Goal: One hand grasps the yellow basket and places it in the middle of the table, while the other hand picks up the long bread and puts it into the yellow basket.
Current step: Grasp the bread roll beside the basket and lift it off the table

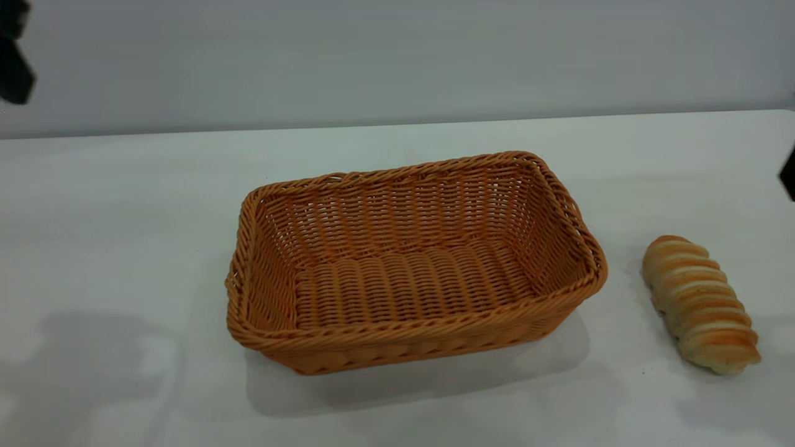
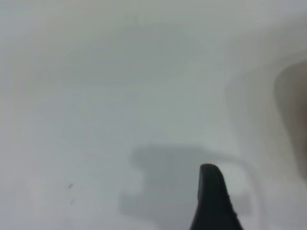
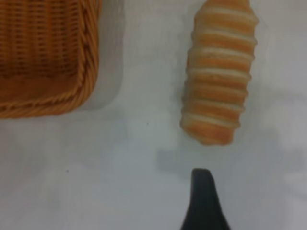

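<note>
Two things lie on the wide white bench [image 1: 124, 205]: the large rectangular orange-tan woven wicker basket [image 1: 413, 264] near its middle, empty, and the small oblong golden-brown bread with pale cream ridges [image 1: 700, 303] just beside the basket's right end, apart from it; the left gripper [image 1: 13, 56] hangs at the far left edge, the right gripper [image 1: 789, 174] at the right edge, probably both clear of the bench; only one dark fingertip [image 3: 204, 201] shows in each wrist view, so whether either pair of fingers is spread I cannot tell.

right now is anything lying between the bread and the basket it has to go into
Nothing visible does. The long bread lies on bare table beside the yellow basket, apart from it, with only white tabletop in the gap. The basket is empty; its raised rim is all the bread must clear.
</note>
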`<state>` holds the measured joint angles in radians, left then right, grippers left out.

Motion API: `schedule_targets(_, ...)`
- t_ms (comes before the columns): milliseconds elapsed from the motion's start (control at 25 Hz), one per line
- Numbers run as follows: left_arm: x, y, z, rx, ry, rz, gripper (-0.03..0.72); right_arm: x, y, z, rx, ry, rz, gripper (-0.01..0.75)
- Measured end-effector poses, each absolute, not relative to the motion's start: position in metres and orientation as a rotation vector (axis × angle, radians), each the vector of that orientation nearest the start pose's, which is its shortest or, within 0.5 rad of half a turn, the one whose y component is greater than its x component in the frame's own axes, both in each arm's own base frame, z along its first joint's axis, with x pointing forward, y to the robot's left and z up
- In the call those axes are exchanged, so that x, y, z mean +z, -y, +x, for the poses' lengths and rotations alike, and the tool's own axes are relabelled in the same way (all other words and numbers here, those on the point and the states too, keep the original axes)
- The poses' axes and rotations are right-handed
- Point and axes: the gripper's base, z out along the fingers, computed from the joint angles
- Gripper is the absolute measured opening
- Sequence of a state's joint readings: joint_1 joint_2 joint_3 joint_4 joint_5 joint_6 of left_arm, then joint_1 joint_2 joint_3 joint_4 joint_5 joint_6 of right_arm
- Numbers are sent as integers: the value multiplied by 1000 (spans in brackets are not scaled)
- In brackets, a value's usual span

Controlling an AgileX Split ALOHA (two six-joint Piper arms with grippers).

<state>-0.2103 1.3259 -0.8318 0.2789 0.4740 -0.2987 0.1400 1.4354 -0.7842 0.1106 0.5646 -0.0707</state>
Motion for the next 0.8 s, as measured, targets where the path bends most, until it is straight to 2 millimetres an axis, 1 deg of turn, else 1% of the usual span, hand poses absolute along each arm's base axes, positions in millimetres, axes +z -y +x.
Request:
schedule_targets(160, 263, 38, 251, 107, -2478, 146, 536, 194, -45, 280, 126, -2758, -178, 591)
schedule_targets(320, 270, 34, 240, 134, -2507, 128, 536, 171, -48, 298, 118, -2834, -211, 591)
schedule_targets(520, 285, 29, 224, 144, -2491, 105, 536, 144, -51, 320, 111, -2900, -246, 591)
schedule_targets(800, 310, 22, 196, 135, -2421, 65, 536, 116, -55, 346, 109, -2970, -289, 591)
